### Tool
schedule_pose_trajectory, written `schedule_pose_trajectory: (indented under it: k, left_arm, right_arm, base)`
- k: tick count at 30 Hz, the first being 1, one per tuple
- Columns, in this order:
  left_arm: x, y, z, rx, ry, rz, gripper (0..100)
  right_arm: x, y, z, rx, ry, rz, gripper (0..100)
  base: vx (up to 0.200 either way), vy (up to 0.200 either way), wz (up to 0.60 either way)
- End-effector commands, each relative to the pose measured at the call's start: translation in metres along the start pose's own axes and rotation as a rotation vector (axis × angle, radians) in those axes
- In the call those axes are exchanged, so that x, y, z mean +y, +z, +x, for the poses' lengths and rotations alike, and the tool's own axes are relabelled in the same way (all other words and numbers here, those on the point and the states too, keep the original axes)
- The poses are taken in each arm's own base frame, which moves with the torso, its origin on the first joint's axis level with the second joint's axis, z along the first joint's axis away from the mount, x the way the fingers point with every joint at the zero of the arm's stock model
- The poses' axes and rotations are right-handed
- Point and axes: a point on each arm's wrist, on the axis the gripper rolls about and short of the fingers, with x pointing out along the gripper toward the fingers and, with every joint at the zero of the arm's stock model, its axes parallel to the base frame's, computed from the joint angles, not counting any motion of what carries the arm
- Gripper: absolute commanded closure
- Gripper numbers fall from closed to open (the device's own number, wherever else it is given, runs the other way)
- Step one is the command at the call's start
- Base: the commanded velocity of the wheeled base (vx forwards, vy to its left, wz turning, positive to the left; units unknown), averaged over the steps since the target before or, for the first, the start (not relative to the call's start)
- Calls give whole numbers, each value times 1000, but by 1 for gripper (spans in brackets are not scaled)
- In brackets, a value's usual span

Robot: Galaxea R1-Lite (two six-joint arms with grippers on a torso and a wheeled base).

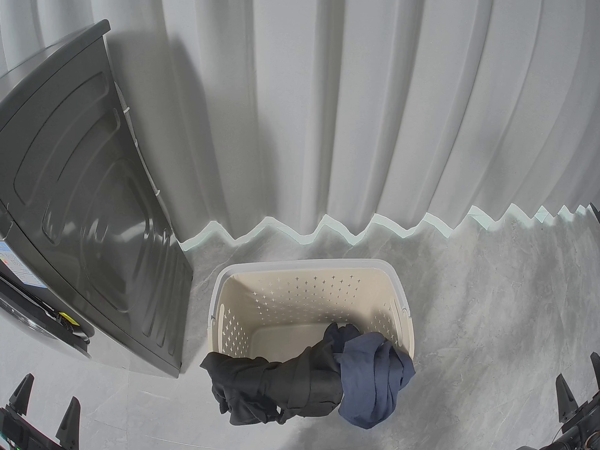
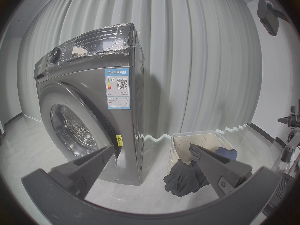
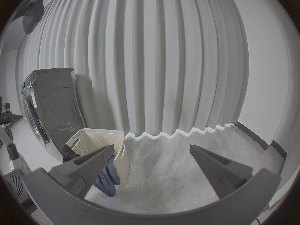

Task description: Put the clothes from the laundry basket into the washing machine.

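A cream laundry basket [image 1: 310, 267] stands on the floor, right of the grey washing machine [image 1: 75, 207]. A black garment [image 1: 275, 387] and a dark blue garment [image 1: 374, 376] hang over the basket's near rim. In the left wrist view the washing machine [image 2: 93, 110] shows its round door [image 2: 73, 130], with the basket [image 2: 200, 141] and black garment [image 2: 182, 178] beside it. My left gripper [image 2: 151, 152] is open and empty, low at the head view's left [image 1: 44, 404]. My right gripper [image 3: 151, 152] is open and empty, low at the right [image 1: 578, 385], right of the basket [image 3: 93, 139].
White curtains [image 1: 350, 95] hang behind the basket and machine. Grey marble floor [image 1: 500, 320] lies open to the basket's right. A wall with a dark skirting [image 3: 259, 138] runs along the far right.
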Motion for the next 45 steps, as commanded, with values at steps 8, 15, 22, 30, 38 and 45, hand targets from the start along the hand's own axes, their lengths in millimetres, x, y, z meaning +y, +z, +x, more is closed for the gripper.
schedule_pose_trajectory:
  k: [8,15,22,30,38,45]
  left_arm:
    - [0,-5,0,1,0,-2,0]
    - [0,-5,0,1,0,-2,0]
    - [0,-5,0,1,0,-2,0]
    - [0,-5,0,1,0,-2,0]
    - [0,-5,0,1,0,-2,0]
    - [0,-5,0,1,0,0,0]
  right_arm:
    - [0,-5,0,0,0,1,0]
    - [0,-5,0,0,0,1,0]
    - [0,-5,0,0,0,0,0]
    - [0,-5,0,0,0,0,0]
    - [0,-5,0,0,0,0,0]
    - [0,-5,0,0,0,0,0]
  base:
    - [0,0,0]
    - [0,-143,0]
    - [0,-29,0]
    - [50,0,0]
    - [175,0,0]
    - [0,0,0]
